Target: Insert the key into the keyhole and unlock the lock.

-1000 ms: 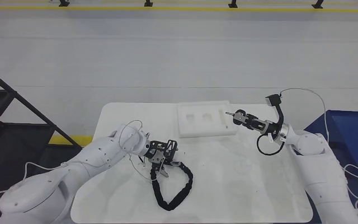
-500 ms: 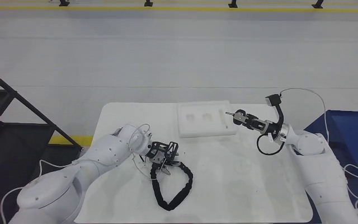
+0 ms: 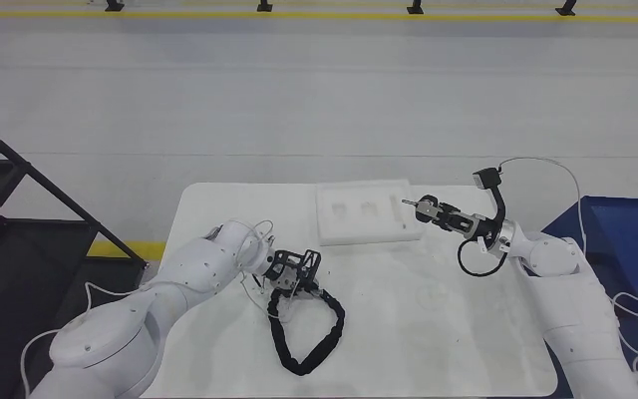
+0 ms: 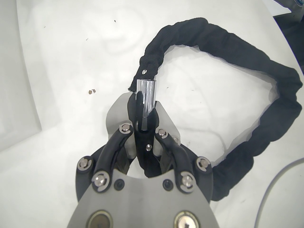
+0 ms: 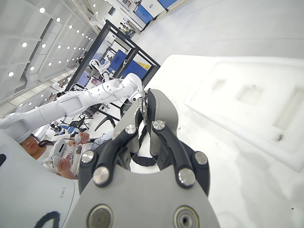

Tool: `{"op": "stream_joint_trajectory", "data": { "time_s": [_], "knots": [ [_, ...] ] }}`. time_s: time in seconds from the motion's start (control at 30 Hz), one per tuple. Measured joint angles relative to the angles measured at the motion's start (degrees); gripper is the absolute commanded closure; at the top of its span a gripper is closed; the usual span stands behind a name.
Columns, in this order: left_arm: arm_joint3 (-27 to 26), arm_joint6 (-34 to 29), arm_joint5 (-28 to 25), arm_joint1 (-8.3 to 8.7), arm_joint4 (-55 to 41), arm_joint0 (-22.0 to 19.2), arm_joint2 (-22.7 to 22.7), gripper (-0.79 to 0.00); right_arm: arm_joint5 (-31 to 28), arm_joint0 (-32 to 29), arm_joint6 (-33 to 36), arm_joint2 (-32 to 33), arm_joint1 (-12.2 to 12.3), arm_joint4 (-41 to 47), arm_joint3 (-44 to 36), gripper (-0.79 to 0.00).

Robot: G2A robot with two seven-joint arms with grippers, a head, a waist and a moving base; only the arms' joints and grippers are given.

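The desk carries a foam tray just beside the right pincer. A black-sleeved chain loops out ahead of the left pincer, which is clamped on the chrome lock barrel. The right pincer, well apart from it, looks closed on the key. The barrel's free end should probably face the key and be gripped rigidly, so that the key enters straight.

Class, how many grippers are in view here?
2. The left gripper clamps the lock at its black chain's end; the right gripper holds the key beside the foam tray.
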Motion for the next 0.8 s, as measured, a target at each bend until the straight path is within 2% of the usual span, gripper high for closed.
{"op": "stream_joint_trajectory", "data": {
  "time_s": [0.13,0.23,0.43,0.57,0.8],
  "knots": [
    [-0.23,2.38,0.00,0.15,-0.85,-0.63,-0.01,0.000,0.00,0.00,0.00,0.00,0.00,0.00,0.00,0.000],
    [-1.82,2.49,0.18,0.85,-3.99,-0.99,-0.24,0.000,0.00,0.00,0.00,0.00,0.00,0.00,0.00,0.000],
    [-6.95,3.66,1.36,3.93,-9.90,-1.96,-0.45,0.000,0.92,-0.36,-0.21,-0.25,0.01,-0.43,-0.56,0.000],
    [-11.64,4.88,2.58,6.55,-12.66,-2.91,-0.21,0.000,8.54,-0.82,2.84,-0.39,0.61,-4.01,-4.07,0.000],
    [-20.11,5.78,3.48,11.01,-16.95,-5.47,-0.01,0.000,17.90,-4.97,7.59,3.38,2.35,-7.74,-15.06,0.000]
  ]
}}
